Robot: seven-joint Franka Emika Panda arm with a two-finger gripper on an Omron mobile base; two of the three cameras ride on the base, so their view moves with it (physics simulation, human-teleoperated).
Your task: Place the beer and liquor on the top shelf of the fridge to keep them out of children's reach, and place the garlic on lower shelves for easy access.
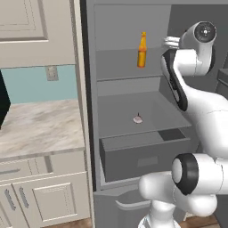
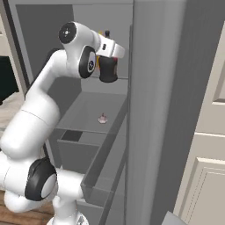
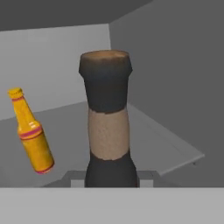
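Observation:
The fridge (image 1: 89,89) stands open. The beer (image 1: 142,50), a slim orange bottle, stands on the top shelf (image 1: 116,67); it also appears at the left in the hand view (image 3: 31,135). To its right, my gripper (image 2: 107,58) is shut on the liquor (image 2: 108,72), a black bottle hanging under the hand in front of the shelf's right part. In the hand view the liquor's neck (image 3: 107,127) rises between my fingertips (image 3: 146,177), the gripper (image 3: 111,177) shut on it. The garlic (image 1: 138,119) lies on a lower shelf (image 1: 124,107), also seen in the right base view (image 2: 103,118).
A grey drawer box (image 1: 142,156) juts out below the garlic's shelf. The fridge's tall grey door stands close on the arm's right. A marble counter (image 1: 40,124) with white cabinets lies left of the fridge, a dark oven (image 1: 2,104) at its far left.

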